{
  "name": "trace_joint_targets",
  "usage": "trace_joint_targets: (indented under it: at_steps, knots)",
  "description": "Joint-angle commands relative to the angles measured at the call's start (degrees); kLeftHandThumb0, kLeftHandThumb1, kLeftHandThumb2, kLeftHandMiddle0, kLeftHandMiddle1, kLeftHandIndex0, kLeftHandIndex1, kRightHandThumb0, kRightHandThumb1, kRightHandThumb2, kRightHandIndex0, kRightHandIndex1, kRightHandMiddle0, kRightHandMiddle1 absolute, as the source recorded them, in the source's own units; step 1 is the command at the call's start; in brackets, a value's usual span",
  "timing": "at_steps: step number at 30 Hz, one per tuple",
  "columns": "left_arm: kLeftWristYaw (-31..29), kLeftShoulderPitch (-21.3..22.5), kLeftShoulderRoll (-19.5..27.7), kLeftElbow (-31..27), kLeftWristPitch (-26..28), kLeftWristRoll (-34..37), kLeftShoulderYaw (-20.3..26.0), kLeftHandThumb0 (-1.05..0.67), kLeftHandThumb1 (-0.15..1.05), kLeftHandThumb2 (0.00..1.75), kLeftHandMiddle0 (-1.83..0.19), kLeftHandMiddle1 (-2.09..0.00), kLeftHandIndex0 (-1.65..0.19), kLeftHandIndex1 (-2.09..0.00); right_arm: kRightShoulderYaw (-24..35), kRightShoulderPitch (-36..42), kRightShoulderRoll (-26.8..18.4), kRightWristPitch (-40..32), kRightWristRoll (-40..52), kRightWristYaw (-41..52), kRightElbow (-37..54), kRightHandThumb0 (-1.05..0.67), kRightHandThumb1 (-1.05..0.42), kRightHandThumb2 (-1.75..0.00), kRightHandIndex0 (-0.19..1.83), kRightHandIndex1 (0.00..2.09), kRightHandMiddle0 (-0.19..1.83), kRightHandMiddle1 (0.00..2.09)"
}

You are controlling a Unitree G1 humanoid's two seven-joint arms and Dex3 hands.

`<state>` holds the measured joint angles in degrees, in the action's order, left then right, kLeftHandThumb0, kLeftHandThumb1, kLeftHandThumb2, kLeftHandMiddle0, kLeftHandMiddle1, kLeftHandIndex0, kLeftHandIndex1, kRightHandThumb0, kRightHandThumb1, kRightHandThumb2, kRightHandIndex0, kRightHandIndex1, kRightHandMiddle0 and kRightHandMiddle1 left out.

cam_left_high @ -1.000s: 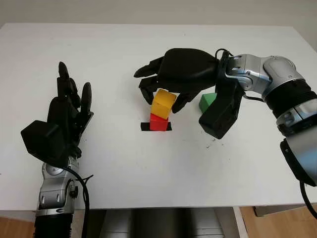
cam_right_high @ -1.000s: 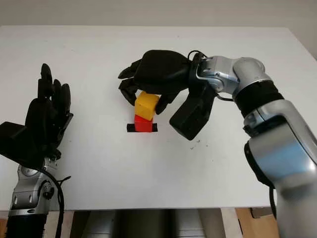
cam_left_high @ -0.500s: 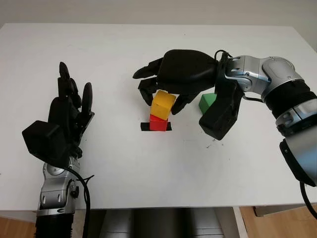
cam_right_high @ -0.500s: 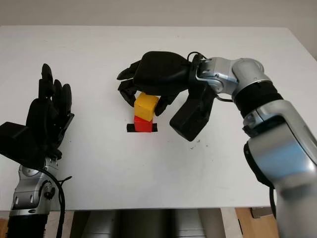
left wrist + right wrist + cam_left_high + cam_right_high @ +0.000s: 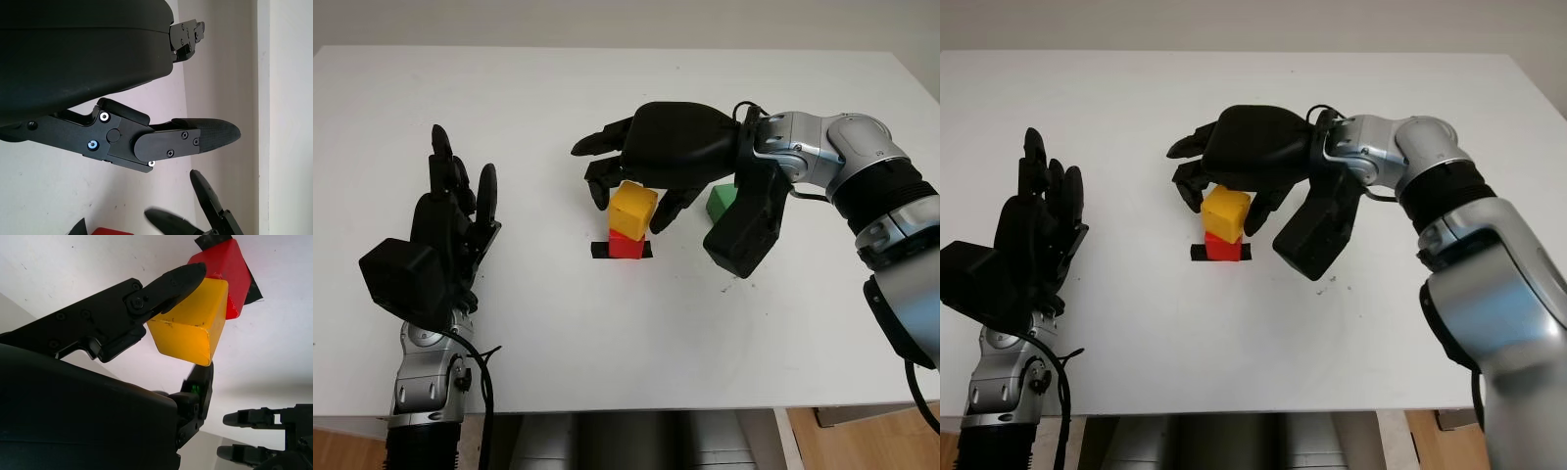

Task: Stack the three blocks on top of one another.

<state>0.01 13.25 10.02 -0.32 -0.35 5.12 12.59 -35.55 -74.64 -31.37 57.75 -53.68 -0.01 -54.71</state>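
Observation:
A yellow block (image 5: 633,207) sits slightly askew on a red block (image 5: 626,246) at the table's middle. The red one stands on a strip of black tape (image 5: 599,251). My right hand (image 5: 628,203) arches over the stack from the right. Its fingers (image 5: 176,279) stand on two opposite sides of the yellow block and are opening to release it. A green block (image 5: 722,199) lies just right of the stack, partly hidden behind my right wrist. My left hand (image 5: 450,211) is open, held up over the table's left side, far from the blocks.
The white table (image 5: 607,343) stretches wide in front of and behind the stack. My right forearm's black camera housing (image 5: 744,230) hangs low beside the green block. The table's front edge runs along the bottom.
The yellow block has levelled and settled lower on the red block. My right hand's upper fingers have shifted a little to the left. The left hand has not moved.

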Motion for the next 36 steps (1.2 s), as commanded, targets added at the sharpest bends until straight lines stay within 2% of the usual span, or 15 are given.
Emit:
trace_joint_targets:
  at_steps: [1,10,14,16,19,21,22,25,30,33,36]
  knots:
    - [0.1,-0.4,-0.2,-0.6,0.0,0.0,-0.2,-0.68,1.05,0.49,0.19,0.0,0.19,0.0,0.1,-0.4,-0.5,-0.3,0.3,0.5,1.0,-0.73,-0.85,-0.05,0.09,0.01,0.09,0.29]
    - [-0.3,-0.4,-0.4,-0.2,-0.2,0.6,0.0,-0.68,1.05,0.49,0.19,0.0,0.19,0.0,1.0,-0.4,-1.7,-1.9,1.0,2.7,2.9,-0.81,-0.85,-0.05,-0.14,0.01,-0.14,0.09]
    - [-0.2,-0.5,-0.3,-0.5,0.2,0.4,-0.1,-0.68,1.05,0.49,0.19,0.0,0.19,0.0,2.6,-0.2,-2.6,-3.1,4.2,7.4,3.9,-0.82,-0.85,-0.05,-0.19,0.0,-0.19,0.01]
    - [0.0,-0.6,-0.4,-0.5,0.3,0.3,-0.2,-0.68,1.05,0.49,0.19,0.0,0.19,0.0,4.9,0.5,-3.2,-4.2,8.9,11.3,4.6,-0.83,-0.84,-0.05,-0.19,0.0,-0.19,0.0]
    - [0.2,-0.6,-0.6,-0.6,0.2,0.4,-0.1,-0.68,1.05,0.49,0.19,0.0,0.19,0.0,10.4,2.7,-4.1,-7.6,20.8,20.2,6.8,-0.8,-0.82,-0.04,-0.19,0.0,-0.19,0.0]
    - [0.1,-0.8,-0.3,-0.6,0.0,0.1,-0.2,-0.67,1.05,0.5,0.19,0.0,0.19,0.0,14.5,4.5,-5.4,-11.7,27.3,24.5,9.1,-0.8,-0.84,-0.06,-0.18,0.01,-0.19,0.0]
    - [0.1,-0.9,-0.2,-0.5,-0.1,0.0,-0.2,-0.67,1.05,0.5,0.19,0.0,0.19,0.0,16.1,5.3,-6.0,-13.5,29.3,25.7,10.2,-0.81,-0.86,-0.07,-0.15,0.03,-0.07,0.07]
    - [-0.1,-1.0,-0.1,-0.5,-0.4,0.2,0.1,-0.67,1.05,0.5,0.19,0.0,0.19,0.0,20.7,8.5,-8.2,-16.6,33.1,25.3,11.8,-0.79,-0.88,-0.07,-0.03,0.1,0.1,0.16]
    - [-0.4,-0.9,0.2,-0.2,-0.5,0.1,0.4,-0.67,1.05,0.5,0.19,0.0,0.19,0.0,25.6,14.1,-12.4,-21.6,33.7,23.7,14.6,-0.79,-0.9,-0.06,0.11,0.15,0.18,0.2]
    - [-0.7,-0.6,0.3,0.2,-0.5,0.4,0.7,-0.68,1.05,0.5,0.19,0.0,0.19,-0.01,27.1,17.3,-14.9,-25.3,32.7,23.3,16.5,-0.79,-0.92,-0.07,0.12,0.14,0.18,0.19]
    - [-1.5,-0.1,0.5,1.0,-0.9,1.0,0.9,-0.69,1.05,0.48,0.19,0.0,0.19,-0.02,28.3,20.1,-16.7,-25.5,32.2,21.6,15.1,-0.78,-0.93,-0.06,0.17,0.14,0.22,0.2]
